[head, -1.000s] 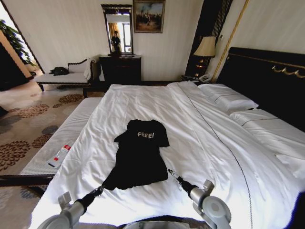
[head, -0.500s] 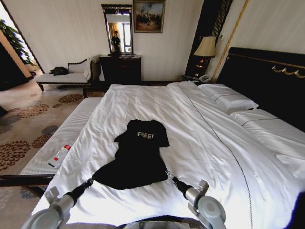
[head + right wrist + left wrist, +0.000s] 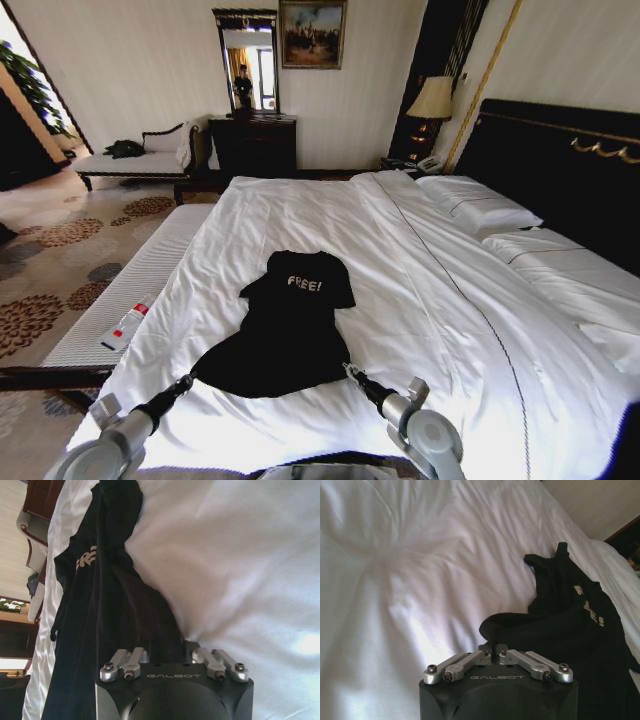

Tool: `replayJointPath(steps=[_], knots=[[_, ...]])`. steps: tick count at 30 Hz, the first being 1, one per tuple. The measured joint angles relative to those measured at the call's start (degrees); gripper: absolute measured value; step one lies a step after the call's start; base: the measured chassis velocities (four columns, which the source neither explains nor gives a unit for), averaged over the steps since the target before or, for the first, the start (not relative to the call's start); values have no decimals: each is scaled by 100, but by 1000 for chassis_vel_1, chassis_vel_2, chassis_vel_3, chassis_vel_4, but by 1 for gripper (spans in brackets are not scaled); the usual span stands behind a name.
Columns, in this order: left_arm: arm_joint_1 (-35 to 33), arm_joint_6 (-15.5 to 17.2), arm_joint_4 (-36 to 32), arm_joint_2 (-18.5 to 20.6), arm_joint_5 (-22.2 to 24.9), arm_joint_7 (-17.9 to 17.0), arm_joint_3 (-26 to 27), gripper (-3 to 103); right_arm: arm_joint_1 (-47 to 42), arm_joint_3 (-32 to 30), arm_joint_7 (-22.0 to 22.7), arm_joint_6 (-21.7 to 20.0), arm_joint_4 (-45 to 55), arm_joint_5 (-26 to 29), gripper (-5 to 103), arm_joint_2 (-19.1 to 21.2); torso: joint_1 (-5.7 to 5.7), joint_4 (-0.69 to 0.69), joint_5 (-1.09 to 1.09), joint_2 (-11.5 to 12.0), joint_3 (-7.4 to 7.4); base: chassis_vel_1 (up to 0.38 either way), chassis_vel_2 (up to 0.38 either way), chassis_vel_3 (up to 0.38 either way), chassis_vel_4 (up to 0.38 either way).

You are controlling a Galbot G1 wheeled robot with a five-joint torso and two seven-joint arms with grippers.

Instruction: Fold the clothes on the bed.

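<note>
On the bed, the left gripper's fingers are clamped on one T-shirt hem corner, and the right gripper's are closing on the other.

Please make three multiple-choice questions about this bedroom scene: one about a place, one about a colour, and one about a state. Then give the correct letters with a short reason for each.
1. Where does the black T-shirt lie?
A. on the pillows
B. on the white bed, near its foot
C. on the carpet

2. What colour is the lettering on the T-shirt?
A. white
B. red
C. green

3. What is the left end effector doing?
A. hanging open above the bed
B. resting on a pillow
C. pinching a hem corner of the T-shirt

Answers:
1. B, the head view shows it spread on the duvet toward the robot's end.
2. A, the chest letters are white.
3. C, in the left wrist view the fingers are closed on black fabric; the right end effector is closing on the other hem corner.
</note>
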State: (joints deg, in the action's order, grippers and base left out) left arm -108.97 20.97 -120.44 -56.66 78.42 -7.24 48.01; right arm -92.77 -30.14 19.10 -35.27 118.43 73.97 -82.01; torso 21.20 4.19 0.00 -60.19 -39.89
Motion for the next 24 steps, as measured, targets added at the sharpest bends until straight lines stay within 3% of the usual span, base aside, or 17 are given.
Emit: replayJointPath(steps=[10, 24], knots=[[-26, -8, -53, -3, -36, -7, -27, 2, -132, 1, 15, 6, 114, -9, 2, -35, 0, 0, 0, 0, 0, 0, 0, 0, 0], [-392, -64, -472, -272, -130, 6, 63, 2, -771, -151, 442, -76, 819, -4, 0, -72, 0, 1, 1, 0, 0, 0, 0, 0, 0]])
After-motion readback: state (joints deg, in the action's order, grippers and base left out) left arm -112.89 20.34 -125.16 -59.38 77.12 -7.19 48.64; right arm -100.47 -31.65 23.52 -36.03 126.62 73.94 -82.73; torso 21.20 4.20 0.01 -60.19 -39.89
